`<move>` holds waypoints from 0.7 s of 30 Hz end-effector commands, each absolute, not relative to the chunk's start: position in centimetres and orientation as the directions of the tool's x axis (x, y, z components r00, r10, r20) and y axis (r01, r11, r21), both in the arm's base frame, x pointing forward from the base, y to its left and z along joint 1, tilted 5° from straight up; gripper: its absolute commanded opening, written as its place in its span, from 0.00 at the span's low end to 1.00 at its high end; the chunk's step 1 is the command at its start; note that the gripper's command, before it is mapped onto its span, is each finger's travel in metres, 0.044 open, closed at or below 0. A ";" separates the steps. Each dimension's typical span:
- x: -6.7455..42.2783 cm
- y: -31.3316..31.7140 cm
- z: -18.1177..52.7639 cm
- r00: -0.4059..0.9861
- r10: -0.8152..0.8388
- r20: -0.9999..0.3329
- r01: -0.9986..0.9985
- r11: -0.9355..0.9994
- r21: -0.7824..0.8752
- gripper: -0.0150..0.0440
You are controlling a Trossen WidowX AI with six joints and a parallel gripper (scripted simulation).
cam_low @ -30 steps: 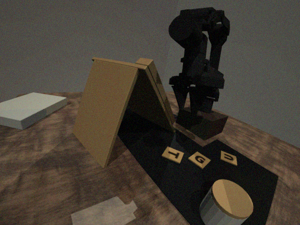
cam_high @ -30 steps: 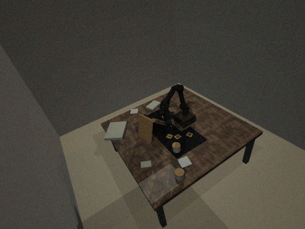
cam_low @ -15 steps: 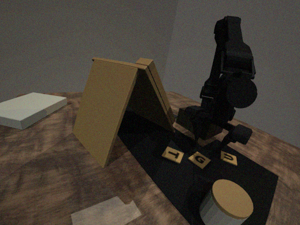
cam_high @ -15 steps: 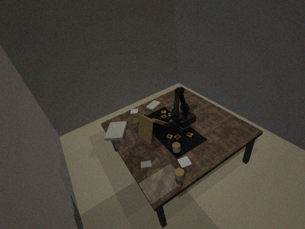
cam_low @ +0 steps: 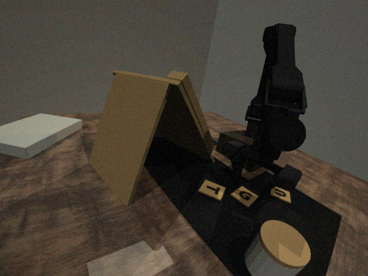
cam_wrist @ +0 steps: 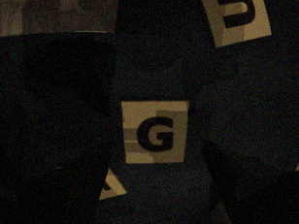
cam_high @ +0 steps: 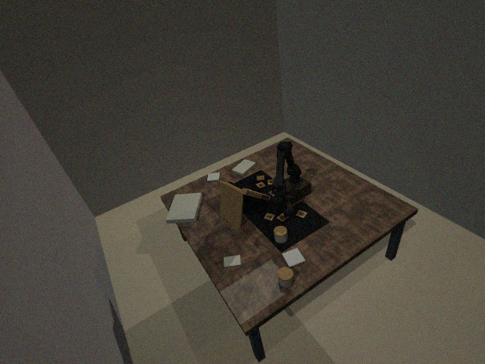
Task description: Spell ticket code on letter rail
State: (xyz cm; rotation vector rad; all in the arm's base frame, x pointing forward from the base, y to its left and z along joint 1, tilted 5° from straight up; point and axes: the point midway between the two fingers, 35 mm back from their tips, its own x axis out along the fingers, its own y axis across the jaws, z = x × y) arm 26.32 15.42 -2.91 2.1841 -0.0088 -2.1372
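Note:
The G tile lies flat on the black mat. My gripper is open and empty, pointing down above the G tile, which shows between the fingers in the wrist view. The T tile and U tile lie on either side. Several other tiles lie behind the board. The tent-shaped board stands beside the mat. Its ticket and the letters in its rail cannot be read.
A lidded canister stands on the mat's front part; another canister is near the table edge. White cards lie nearby. A thick white book lies left of the board; another book lies behind.

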 end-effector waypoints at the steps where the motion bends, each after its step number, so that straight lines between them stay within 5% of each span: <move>1: 26.3 15.3 -3.4 0.023 -0.068 -0.997 0.058 -0.996 0.069 0.83; 21: 26.3 15.3 -4.3 0.023 -0.068 -0.997 0.058 -0.996 0.069 0.83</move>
